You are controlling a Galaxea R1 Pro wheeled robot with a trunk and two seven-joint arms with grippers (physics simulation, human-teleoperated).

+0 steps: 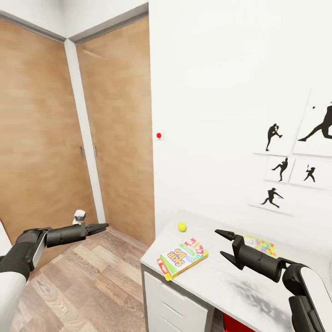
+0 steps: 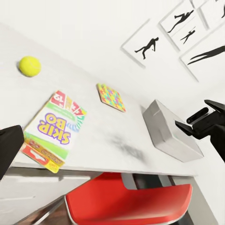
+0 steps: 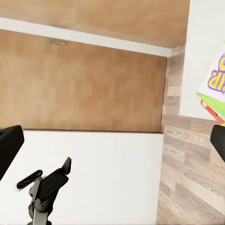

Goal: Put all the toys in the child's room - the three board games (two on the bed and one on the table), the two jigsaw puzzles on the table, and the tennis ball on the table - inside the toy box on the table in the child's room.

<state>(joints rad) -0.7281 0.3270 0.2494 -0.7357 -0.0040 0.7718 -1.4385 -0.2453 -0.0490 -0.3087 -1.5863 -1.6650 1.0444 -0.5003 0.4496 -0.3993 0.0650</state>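
On the pale table [image 1: 216, 281] lie a yellow tennis ball [image 1: 182, 226], a green-edged board game [image 1: 183, 257] and a jigsaw puzzle [image 1: 262, 245]. In the left wrist view the ball [image 2: 29, 66], the game [image 2: 54, 131] and the puzzle [image 2: 111, 97] lie short of the grey toy box [image 2: 171, 131]. My right gripper [image 1: 223, 243] hangs open above the table between game and puzzle, holding nothing. Left of the table, my left gripper [image 1: 102, 227] is open over the floor, and its spread fingers [image 3: 28, 180] hold nothing.
Wooden wardrobe doors [image 1: 46, 138] fill the left corner beyond a plank floor [image 1: 92, 286]. White drawers [image 1: 170, 304] sit under the table's near end and a red chair [image 2: 129, 199] is tucked beneath it. Baseball silhouette pictures [image 1: 276, 170] hang above the table.
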